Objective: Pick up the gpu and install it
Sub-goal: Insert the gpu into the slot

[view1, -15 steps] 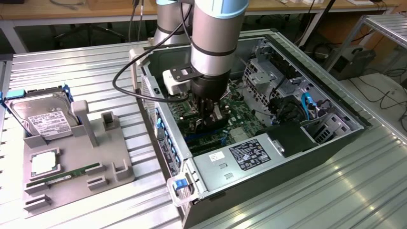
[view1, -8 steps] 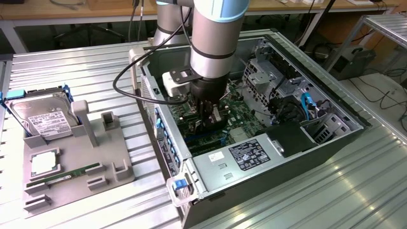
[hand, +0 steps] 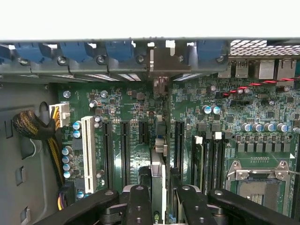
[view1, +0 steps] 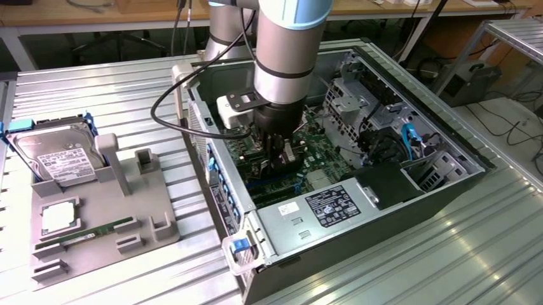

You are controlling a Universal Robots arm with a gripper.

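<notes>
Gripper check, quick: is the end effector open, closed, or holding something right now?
End effector: closed on the gpu, held edge-on over the motherboard slots inside the computer case.

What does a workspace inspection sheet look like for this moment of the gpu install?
Surface: ribbed metal table carrying an open computer case and a grey tray.
Job's things: gpu edge-on over the motherboard slots, its bracket at the rear wall; whether it is seated cannot be told.
Clutter: hard drive and memory stick on the tray.
Gripper: gripper inside the case, closed on the gpu.
Cables: black cable looping from the wrist; sleeved bundle in the case.
Surroundings: wooden bench behind, floor cables.
</notes>
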